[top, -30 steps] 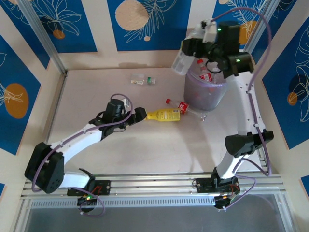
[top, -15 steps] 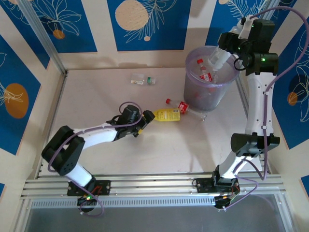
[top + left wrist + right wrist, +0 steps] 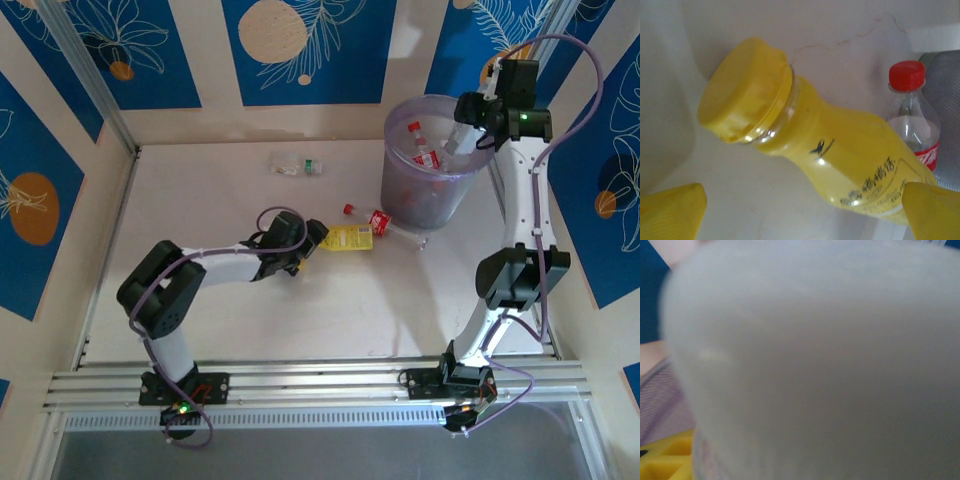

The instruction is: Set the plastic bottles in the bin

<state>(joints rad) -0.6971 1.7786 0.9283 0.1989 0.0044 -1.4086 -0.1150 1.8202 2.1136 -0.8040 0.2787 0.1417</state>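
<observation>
While the left gripper (image 3: 312, 238) stands wide open at the cap end of the yellow bottle (image 3: 840, 155) lying on the table (image 3: 200, 200), the right gripper (image 3: 466, 120) clasps a clear bottle (image 3: 454, 139) tilted into the bin (image 3: 400, 190).

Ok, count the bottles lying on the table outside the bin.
3: a clear green-capped bottle near the back wall, the yellow bottle at the left hand, and a red-capped bottle beside it, by the bin. The arms may hide others.
</observation>
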